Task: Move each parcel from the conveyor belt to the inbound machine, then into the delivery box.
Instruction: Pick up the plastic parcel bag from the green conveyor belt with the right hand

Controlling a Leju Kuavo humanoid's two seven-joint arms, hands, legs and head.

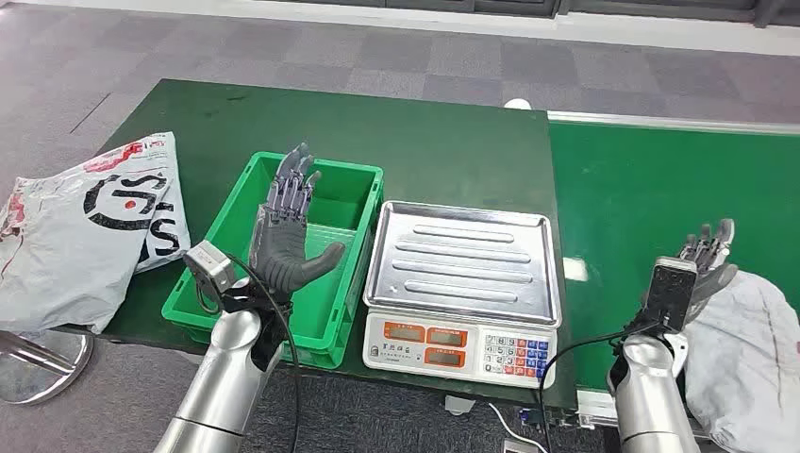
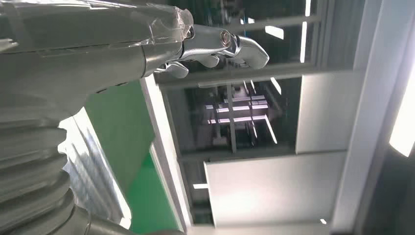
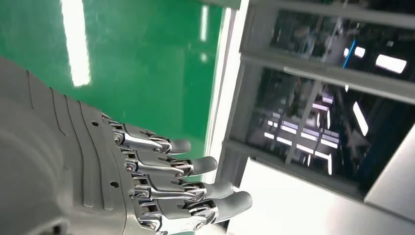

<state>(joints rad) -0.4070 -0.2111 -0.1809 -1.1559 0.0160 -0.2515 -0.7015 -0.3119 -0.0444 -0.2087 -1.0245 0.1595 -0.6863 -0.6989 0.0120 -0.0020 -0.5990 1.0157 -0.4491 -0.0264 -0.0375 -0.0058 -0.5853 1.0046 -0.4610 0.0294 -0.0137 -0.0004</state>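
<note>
Grey parcel (image 1: 745, 359) cut by right edge, partly behind right robot hand (image 1: 703, 269).

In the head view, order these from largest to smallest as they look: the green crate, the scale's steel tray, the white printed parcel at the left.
1. White printed parcel, cut off by the picture's edge.
2. and 3. Green crate and steel tray: too alike to rank; the left hand hides part of the crate.

Glossy steel scale tray (image 1: 462, 260); green plastic crate (image 1: 363, 179); crinkled poly parcel (image 1: 750, 344).

large black letters on white parcel (image 1: 90, 231), cut off, unreadable; scale (image 1: 459, 342) displays too small to read.
</note>
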